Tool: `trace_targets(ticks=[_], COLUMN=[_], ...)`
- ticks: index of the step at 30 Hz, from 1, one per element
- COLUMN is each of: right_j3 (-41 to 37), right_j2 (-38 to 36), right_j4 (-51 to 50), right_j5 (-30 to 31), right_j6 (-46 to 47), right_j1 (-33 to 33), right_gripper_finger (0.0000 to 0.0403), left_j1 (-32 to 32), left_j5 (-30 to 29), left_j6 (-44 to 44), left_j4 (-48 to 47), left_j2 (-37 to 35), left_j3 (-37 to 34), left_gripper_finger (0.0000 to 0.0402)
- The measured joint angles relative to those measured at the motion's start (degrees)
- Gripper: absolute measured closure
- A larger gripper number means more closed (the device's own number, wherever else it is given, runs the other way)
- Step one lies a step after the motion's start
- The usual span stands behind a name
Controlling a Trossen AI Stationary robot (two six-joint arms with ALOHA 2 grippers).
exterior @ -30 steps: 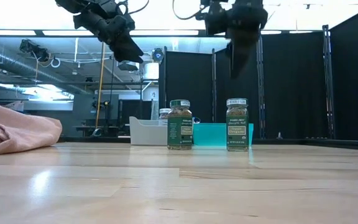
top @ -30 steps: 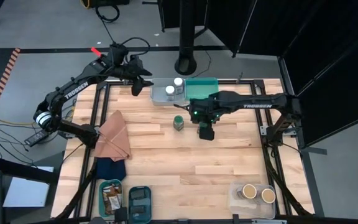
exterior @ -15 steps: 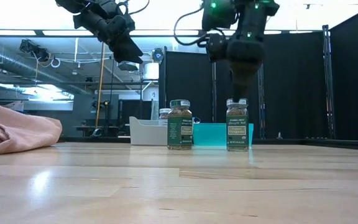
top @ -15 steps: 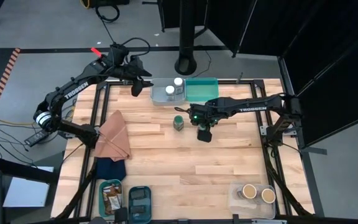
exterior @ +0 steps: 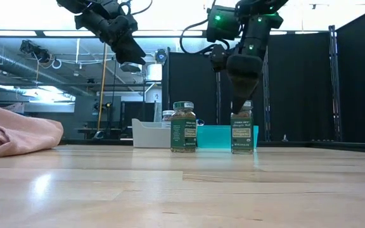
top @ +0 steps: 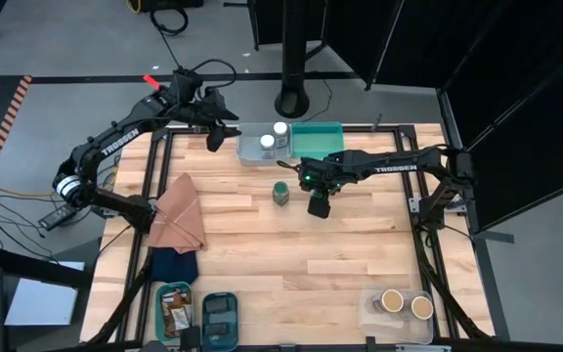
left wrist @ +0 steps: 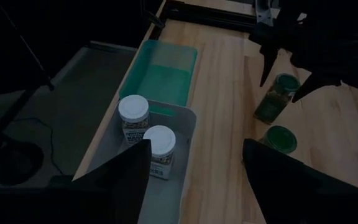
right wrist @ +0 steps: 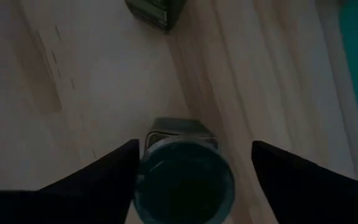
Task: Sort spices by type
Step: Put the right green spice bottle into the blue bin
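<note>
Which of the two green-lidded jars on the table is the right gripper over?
The green-lidded jar nearer the teal bin; the right gripper straddles its lid. The other green-lidded jar stands free beside it.

The right claw (exterior: 241, 109) is coming down from well above the counter onto the green-lidded jar (exterior: 242, 134) standing in front of the teal bin (top: 317, 141). Its fingers (right wrist: 101, 176), earlier clear of the lid, are now straddling the jar's top, one on each side, and narrowing around it.
</note>
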Motion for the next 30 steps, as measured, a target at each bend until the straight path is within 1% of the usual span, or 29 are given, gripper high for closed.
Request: trace_targets(ticks=[7,17,20,23,30], right_j3=[0.0,1.1,4.4,8.5,17.7], right_j2=[0.0,0.0,-0.1,-0.1,-0.2], right_j4=[-0.7,-2.3,-3.9,-6.0,-6.0], right_j5=[-0.1,0.4,0.8,2.4,5.8], right_j6=[-0.1,-0.7,-2.9,-6.2,-13.3], right_j1=[0.1,-0.1,-1.0,-2.8,-10.2], right_gripper_finger=[0.0193,0.0194,0.0194,0.0194,0.0194], left_j1=[0.0,0.0,0.0,0.0,0.0], left_j5=[0.0,0.0,0.0,0.0,0.0], left_j6=[0.0,0.0,-0.1,-0.1,-0.3], left_j4=[0.0,0.0,0.0,0.0,0.0], left_j2=[0.0,0.0,0.0,0.0,0.0], left_j3=[0.0,0.0,0.0,0.0,0.0], left_gripper_finger=[0.0144,0.0144,0.0144,0.0144,0.0144])
